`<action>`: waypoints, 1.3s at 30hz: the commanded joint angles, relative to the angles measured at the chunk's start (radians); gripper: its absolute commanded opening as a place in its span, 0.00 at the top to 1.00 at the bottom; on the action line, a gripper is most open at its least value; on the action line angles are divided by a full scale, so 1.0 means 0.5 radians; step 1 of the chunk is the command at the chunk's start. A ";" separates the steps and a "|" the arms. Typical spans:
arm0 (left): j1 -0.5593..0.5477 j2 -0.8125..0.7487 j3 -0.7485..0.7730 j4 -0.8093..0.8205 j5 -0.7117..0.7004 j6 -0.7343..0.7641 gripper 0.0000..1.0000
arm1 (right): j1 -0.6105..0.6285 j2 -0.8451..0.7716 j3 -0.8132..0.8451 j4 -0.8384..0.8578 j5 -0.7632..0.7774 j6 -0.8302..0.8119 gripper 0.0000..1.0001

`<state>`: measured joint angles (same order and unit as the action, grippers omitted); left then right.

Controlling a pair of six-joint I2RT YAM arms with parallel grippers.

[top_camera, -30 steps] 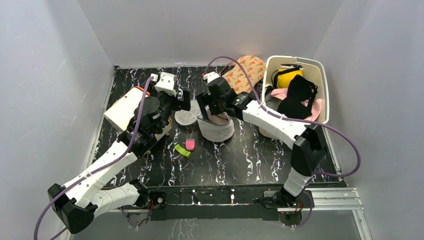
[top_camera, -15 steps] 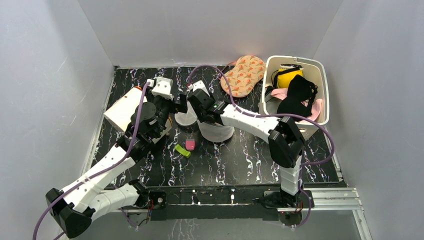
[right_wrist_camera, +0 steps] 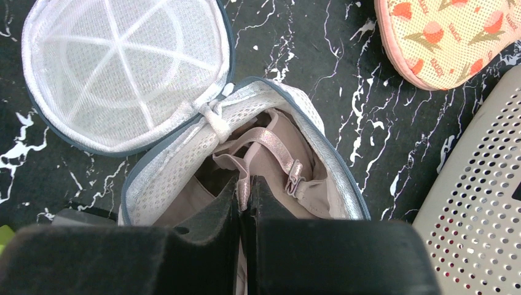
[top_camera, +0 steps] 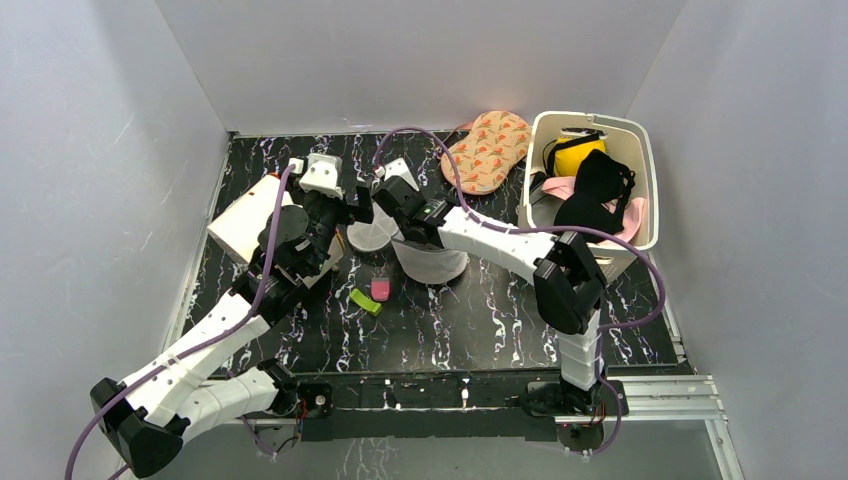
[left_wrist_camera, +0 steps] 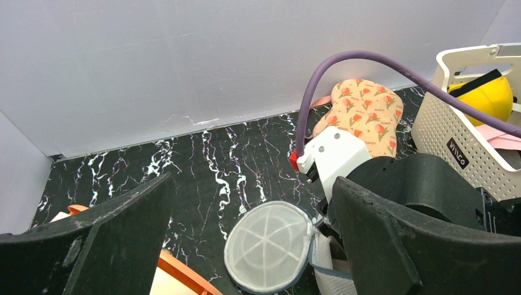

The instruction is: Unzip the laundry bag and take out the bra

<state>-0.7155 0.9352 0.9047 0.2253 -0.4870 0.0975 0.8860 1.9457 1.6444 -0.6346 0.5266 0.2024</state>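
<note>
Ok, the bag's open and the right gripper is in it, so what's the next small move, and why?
Probably lift the right gripper straight up. Its jaws are shut on a pink strap of the bra inside the bag, and the lid lies flipped open beside it, so the way out looks clear.

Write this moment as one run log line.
laundry bag: unzipped, lid flipped aside | right gripper: shut on bra inside bag | left gripper: open, empty | bra: not yet out
</note>
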 commanded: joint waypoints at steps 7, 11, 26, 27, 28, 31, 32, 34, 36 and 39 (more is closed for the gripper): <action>0.003 0.012 0.020 0.046 -0.012 0.001 0.02 | 0.020 -0.532 -0.092 0.256 -0.184 0.042 1.00; 0.003 0.011 0.014 0.050 -0.012 -0.007 0.02 | 0.016 -0.702 -0.229 0.396 -0.230 0.113 1.00; 0.003 -0.014 0.004 0.058 -0.011 -0.015 0.02 | -0.012 -1.105 -0.499 0.770 -0.467 0.525 1.00; 0.005 -0.021 0.004 0.060 -0.014 -0.015 0.02 | -0.017 -1.144 -0.481 0.810 -0.491 0.557 1.00; 0.004 -0.027 0.002 0.061 -0.017 -0.014 0.02 | -0.017 -1.160 -0.457 0.825 -0.494 0.568 1.00; 0.005 -0.067 -0.020 0.087 -0.014 -0.023 0.02 | -0.019 -1.237 -0.353 0.876 -0.427 0.593 1.00; 0.005 -0.074 -0.023 0.089 -0.012 -0.027 0.02 | -0.017 -1.267 -0.355 0.921 -0.417 0.584 1.00; 0.004 -0.075 -0.024 0.092 -0.003 -0.034 0.02 | -0.017 -1.308 -0.355 0.979 -0.389 0.549 1.00; 0.005 -0.057 -0.019 0.082 0.024 -0.045 0.02 | -0.019 -1.346 -0.313 0.979 -0.336 0.477 1.00; 0.006 -0.031 0.000 0.061 0.105 -0.069 0.02 | -0.017 -1.377 -0.189 0.937 -0.267 0.354 1.00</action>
<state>-0.7155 0.9207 0.8989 0.2352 -0.4759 0.0845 0.8814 1.2957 1.4513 -0.2325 0.3397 0.4454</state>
